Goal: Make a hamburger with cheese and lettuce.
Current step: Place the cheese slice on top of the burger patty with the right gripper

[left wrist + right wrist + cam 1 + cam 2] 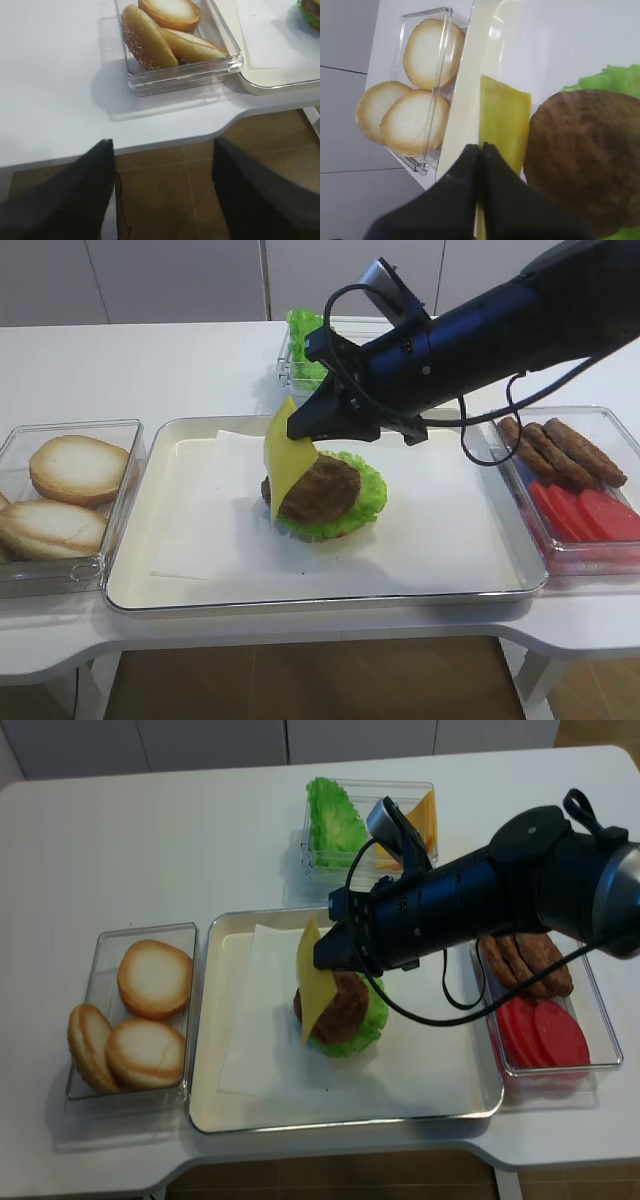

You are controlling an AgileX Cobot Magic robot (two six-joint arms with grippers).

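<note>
White table w/ a metal tray [130, 585] at centre, lined w/ white paper [210, 530]. On the paper sits the hamburger [325, 498]: brown patty on top, lettuce [368, 490] ruffling out round it, bun base barely visible. The right gripper [297, 428] reaches in from the right on a dark arm, jaws pinched tight on the top edge of the cheese [284, 455]. The slice hangs nearly upright, its lower part against the patty's left side. Left gripper [162, 190] is off the table's front-left edge, above the floor, jaws wide apart, holding nothing. Clear bin of buns [70, 490] left of the tray; bin w/ brown patties and red slices [585, 515] to the right; bin of green leaves [335, 820] and yellow slices [424, 820] behind.
</note>
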